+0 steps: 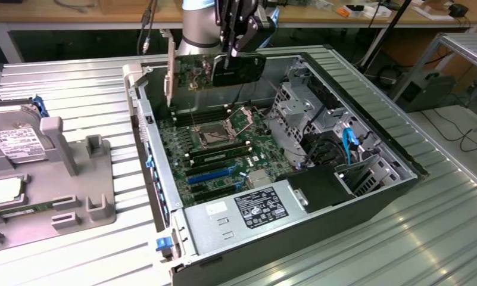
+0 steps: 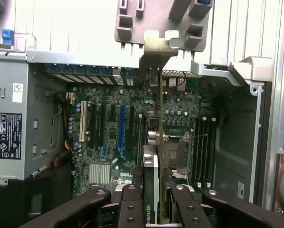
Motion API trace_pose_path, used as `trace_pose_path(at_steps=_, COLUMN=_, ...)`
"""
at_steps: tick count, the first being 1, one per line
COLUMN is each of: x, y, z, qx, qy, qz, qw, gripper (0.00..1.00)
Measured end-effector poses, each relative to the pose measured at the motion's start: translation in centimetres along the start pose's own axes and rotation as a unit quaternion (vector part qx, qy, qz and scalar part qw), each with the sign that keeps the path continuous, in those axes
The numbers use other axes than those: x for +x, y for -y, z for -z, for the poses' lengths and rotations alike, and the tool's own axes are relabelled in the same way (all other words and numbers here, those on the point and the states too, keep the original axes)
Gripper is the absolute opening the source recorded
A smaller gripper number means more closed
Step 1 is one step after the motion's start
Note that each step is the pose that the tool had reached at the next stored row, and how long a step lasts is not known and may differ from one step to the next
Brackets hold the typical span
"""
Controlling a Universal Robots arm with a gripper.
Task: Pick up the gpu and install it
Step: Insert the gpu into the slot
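Exterior view | end effector (image 1: 236, 59) pinching gpu (image 1: 193, 72), held on edge | gpu above open case (image 1: 397, 173), over its motherboard (image 1: 222, 140) | hard drive (image 1: 16, 143) on holder (image 1: 71, 173) beside case

DELL on motherboard (image 2: 108, 142); NVIDIA mark on gpu (image 2: 150, 183)

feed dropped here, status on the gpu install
Tool shut on gpu, card edge-down. Gpu over board in open case, not seated. Nothing seen between card and board.

Open-topped case (image 1: 318, 235) — gpu (image 1: 195, 74) hangs clear above motherboard (image 1: 250, 156), drive cage (image 1: 298, 110) close beside
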State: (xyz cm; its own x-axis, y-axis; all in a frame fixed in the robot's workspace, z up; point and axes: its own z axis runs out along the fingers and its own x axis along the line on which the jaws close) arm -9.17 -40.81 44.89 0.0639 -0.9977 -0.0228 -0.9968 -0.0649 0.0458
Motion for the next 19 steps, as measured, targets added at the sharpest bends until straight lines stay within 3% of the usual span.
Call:
trace_pose_path(at_steps=1, x=-0.03, y=0.0, z=-0.01, qx=0.0069, qy=-0.0006, qz=0.0, qw=1.0, gripper=0.27)
trace_pose_path(at_steps=2, x=-0.06, y=0.01, z=-0.01, qx=0.0163, qy=-0.0015, qz=0.0, qw=0.9999, gripper=0.27)
trace_pose_path(at_steps=3, x=-0.08, y=0.01, z=-0.03, qx=0.0236, qy=-0.0021, qz=0.0, qw=0.9997, gripper=0.27)
trace_pose_path(at_steps=4, x=-0.09, y=0.01, z=-0.04, qx=0.0271, qy=-0.0023, qz=0.001, qw=0.9996, gripper=0.27)
trace_pose_path(at_steps=5, x=-0.09, y=0.01, z=-0.04, qx=0.0284, qy=-0.0025, qz=0.001, qw=0.9996, gripper=0.27)
trace_pose_path(at_steps=9, x=-0.08, y=0.02, z=-0.29, qx=0.0286, qy=-0.0024, qz=-0.004, qw=0.9996, gripper=0.27)
trace_pose_path(at_steps=12, x=-0.07, y=0.03, z=-0.55, qx=0.029, qy=-0.002, qz=-0.029, qw=0.9992, gripper=0.27)
trace_pose_path(at_steps=19, x=-0.07, y=0.03, z=-0.66, qx=0.029, qy=-0.002, qz=-0.029, qw=0.9992, gripper=0.27)
